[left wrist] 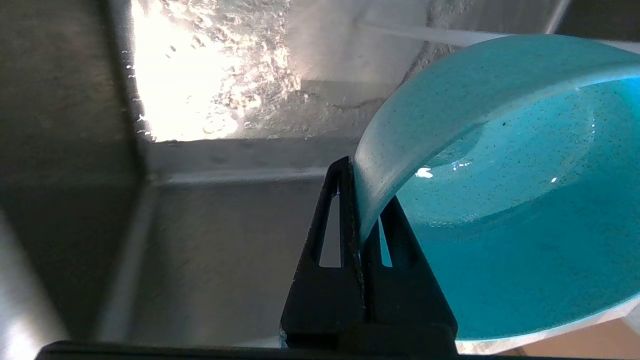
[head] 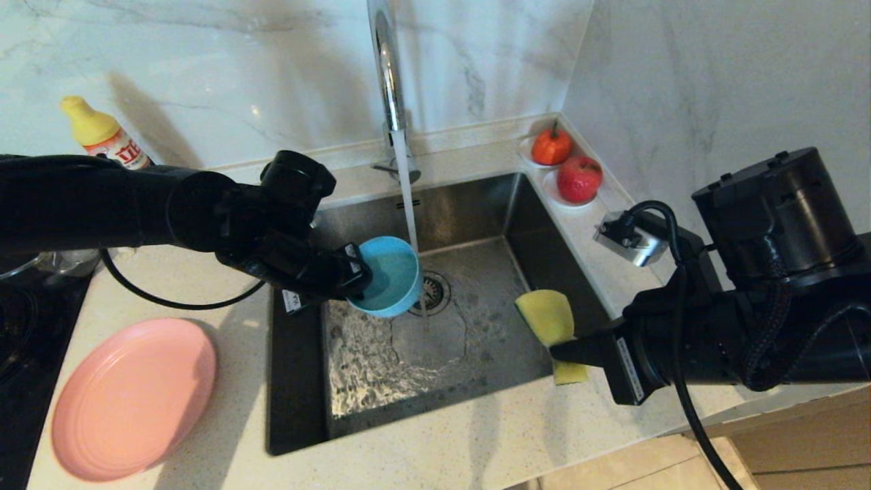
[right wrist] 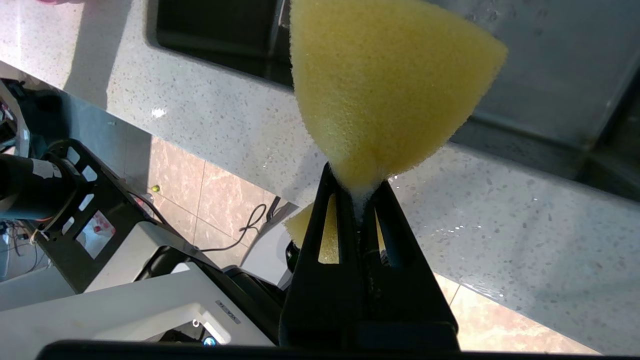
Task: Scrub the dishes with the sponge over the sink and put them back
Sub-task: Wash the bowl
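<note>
While tap water runs into the stainless-steel sink (head: 476, 204), the left end effector (head: 354, 272) pinches the stiff, wet, likely slippery teal-blue bowl (head: 388, 275) by its rim above the drain; the right end effector (head: 565, 350) squeezes the soft yellow sponge (head: 544, 316) beside it.

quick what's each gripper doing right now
Left gripper: shut on the teal bowl rim, over the sink.
Right gripper: shut on the yellow sponge.

yellow-capped bottle (head: 102, 141), label print unreadable
</note>
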Available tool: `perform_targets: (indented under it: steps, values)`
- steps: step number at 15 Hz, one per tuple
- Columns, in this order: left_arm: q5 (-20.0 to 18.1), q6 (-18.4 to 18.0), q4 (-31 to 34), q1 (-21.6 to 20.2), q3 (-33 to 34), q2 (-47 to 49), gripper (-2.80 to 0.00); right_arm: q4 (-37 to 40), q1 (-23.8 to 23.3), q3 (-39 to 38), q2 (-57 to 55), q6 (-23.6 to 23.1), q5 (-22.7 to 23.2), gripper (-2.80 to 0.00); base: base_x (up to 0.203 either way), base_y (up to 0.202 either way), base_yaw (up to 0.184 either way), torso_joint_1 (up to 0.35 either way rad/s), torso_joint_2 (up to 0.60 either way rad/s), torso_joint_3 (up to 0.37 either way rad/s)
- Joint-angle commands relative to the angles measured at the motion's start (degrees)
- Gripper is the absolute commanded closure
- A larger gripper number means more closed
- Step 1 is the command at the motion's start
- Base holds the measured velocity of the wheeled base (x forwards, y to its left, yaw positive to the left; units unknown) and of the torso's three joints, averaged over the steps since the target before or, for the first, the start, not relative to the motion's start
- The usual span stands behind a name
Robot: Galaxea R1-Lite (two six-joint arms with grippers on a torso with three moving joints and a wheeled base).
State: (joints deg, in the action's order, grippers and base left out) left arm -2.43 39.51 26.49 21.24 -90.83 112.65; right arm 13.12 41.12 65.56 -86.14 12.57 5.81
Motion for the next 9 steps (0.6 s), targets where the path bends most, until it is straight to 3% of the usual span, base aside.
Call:
perform_targets:
  steps: [1,9]
  values:
    - [0.0,0.4,0.1,0.7,-2.1,4.1,0.0,0.1,0.1,0.7,-0.7,-0.1,0.1,0.0,0.0,0.0,0.0,0.0,0.0,0.0]
    - [3.1,5.0,0.1,0.8,-11.4,10.1,0.0,0.1,0.9,1.0,0.0,-0.3,1.3,0.0,0.0,0.0,0.0,0.0,0.0,0.0]
